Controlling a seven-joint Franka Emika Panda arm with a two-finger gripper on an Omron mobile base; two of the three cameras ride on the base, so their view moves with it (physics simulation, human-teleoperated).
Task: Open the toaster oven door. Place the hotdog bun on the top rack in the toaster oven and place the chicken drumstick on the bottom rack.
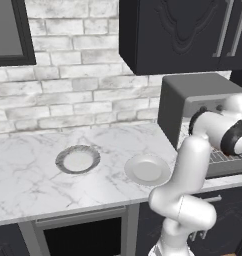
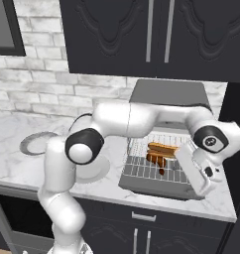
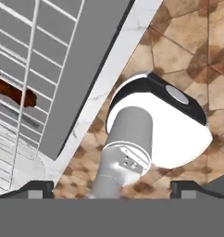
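On the rack above the lowered toaster oven door (image 2: 156, 184) lies the hotdog bun (image 2: 162, 147), and beneath that rack the chicken drumstick (image 2: 155, 158), both left of the pincer (image 2: 210, 184), which hangs open, empty, off the counter (image 2: 23, 163) edge.

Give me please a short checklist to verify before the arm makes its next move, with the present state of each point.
1. Toaster oven door open and lying flat: ok.
2. Hotdog bun on the top rack: ok, it lies on the pulled-out wire rack, above the drumstick.
3. Chicken drumstick on the bottom rack: ok, it seems to lie below the bun.
4. Gripper open and holding nothing: ok.
5. Gripper clear of the toaster oven: ok, it hangs beyond the counter edge, over the floor.
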